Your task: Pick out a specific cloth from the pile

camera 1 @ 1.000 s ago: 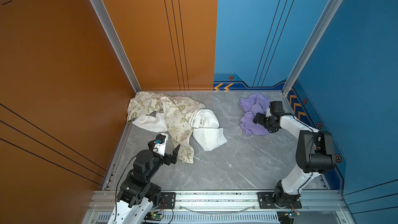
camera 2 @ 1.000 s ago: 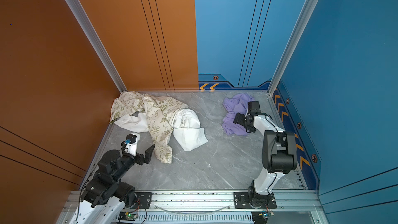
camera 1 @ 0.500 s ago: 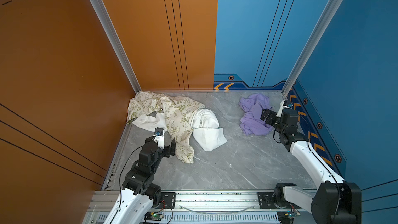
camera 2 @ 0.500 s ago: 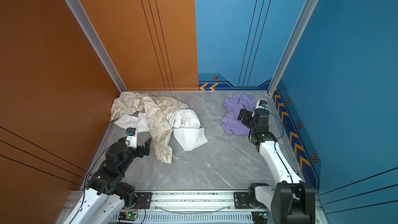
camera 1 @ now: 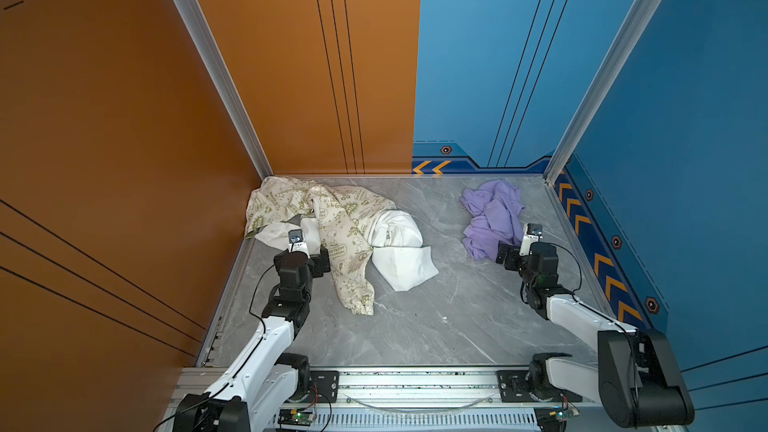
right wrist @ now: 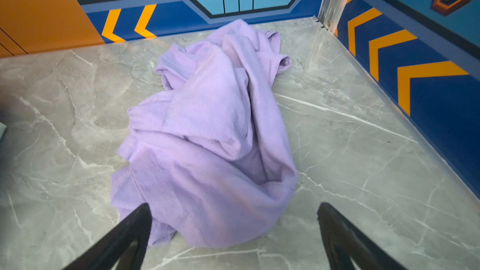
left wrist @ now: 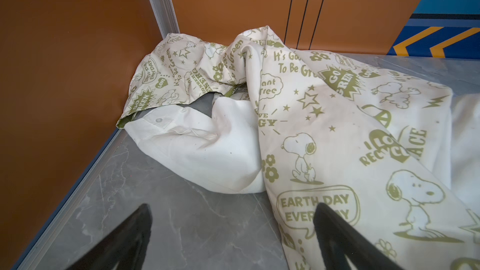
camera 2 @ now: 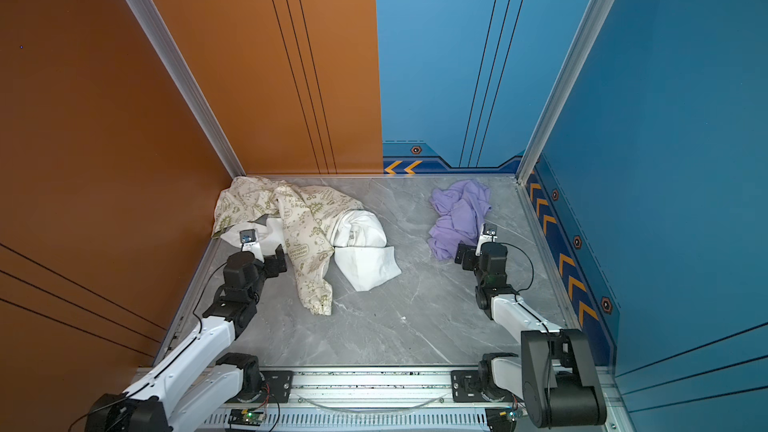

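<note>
Basically sorted: cloth [right wrist: 207,136] parked alone by the blue corner [camera 1: 546,176], well apart from pile [camera 1: 332,222], presumably to stay separate. Jaws wide and empty on right gripper [right wrist: 233,204] and left gripper [left wrist: 232,204].

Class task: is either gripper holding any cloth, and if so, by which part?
Nothing is held. The right gripper stands open at the edge of the purple cloth; the left gripper stands open by the pile.

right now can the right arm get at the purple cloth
Probably yes: the right tool stands open at the near edge of the purple cloth, nothing between them; the pile lies apart.
</note>
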`<state>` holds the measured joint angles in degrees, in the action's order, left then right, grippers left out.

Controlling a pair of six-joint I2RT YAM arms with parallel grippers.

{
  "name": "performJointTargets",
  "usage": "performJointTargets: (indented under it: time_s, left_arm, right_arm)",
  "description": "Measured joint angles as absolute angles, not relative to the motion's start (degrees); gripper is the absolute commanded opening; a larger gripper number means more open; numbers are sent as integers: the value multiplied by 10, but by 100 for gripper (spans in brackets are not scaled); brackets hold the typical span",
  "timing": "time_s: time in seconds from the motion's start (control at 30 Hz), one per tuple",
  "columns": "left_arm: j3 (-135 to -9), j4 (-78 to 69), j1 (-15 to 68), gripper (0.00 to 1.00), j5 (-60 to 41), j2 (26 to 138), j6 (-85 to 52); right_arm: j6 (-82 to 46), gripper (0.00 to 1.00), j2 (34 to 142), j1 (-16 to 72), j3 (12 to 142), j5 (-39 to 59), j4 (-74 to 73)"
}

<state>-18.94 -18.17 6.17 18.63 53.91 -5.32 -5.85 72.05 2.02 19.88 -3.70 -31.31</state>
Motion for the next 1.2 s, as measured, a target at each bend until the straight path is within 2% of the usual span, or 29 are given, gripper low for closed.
performJointTargets:
  time_s: [0.43,1.2]
  left_arm:
    - [-136,-380,59,98,242,679,-51]
    - [-171,-575,46,98,161,895,2]
  right_arm:
    - [-12,100,879,20,178,0,-540]
    - [-13,100,883,4,192,15,-551]
